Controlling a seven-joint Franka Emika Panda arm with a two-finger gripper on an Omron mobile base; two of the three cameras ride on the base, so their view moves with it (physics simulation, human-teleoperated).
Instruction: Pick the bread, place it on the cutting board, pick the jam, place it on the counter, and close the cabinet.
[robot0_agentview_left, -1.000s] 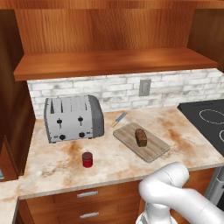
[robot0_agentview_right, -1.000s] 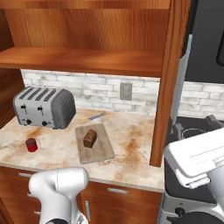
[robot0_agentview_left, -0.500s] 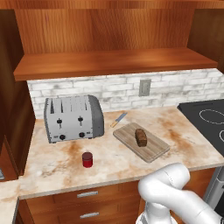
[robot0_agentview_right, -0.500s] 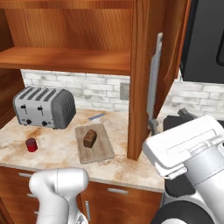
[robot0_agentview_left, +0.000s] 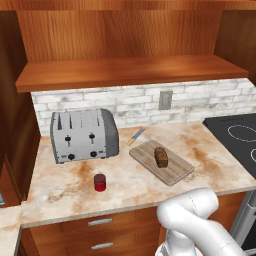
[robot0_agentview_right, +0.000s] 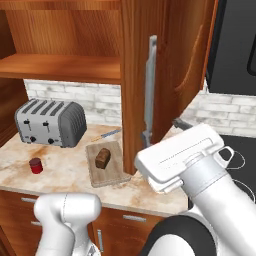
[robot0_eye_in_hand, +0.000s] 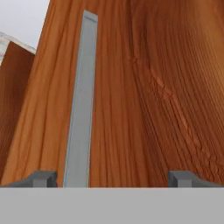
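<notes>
Left base view: bread (robot0_agentview_left: 161, 156) sits on the board (robot0_agentview_left: 172, 170), centre-right of frame; jam (robot0_agentview_left: 100, 182) stands on the worktop (robot0_agentview_left: 60, 192) lower centre-left, in front of the toaster (robot0_agentview_left: 84, 135), so both placements look done and only the cabinet is left. Right base view: door (robot0_agentview_right: 170, 65) hangs open, filling the upper centre of frame, silver handle (robot0_agentview_right: 149, 87) vertical on its near edge; the arm's white hand sits lower right, just in front of and below the door, bread (robot0_agentview_right: 102, 158) on board (robot0_agentview_right: 106, 164) to its left, jam (robot0_agentview_right: 35, 165) far left. Hand view: tool (robot0_eye_in_hand: 113, 178) is spread wide with nothing between the tips, which rise at the bottom left and bottom right of frame; the door panel (robot0_eye_in_hand: 144, 96) fills the frame right ahead, handle (robot0_eye_in_hand: 81, 105) running top to bottom just inside the left tip. Can't tell if the tips are touching the wood yet. Risks, my read: handle sits off-centre near the left tip, so a push could snag it or skid along the curved panel; a push too near the hinge side would stall; the swinging door could also catch the arm.
</notes>
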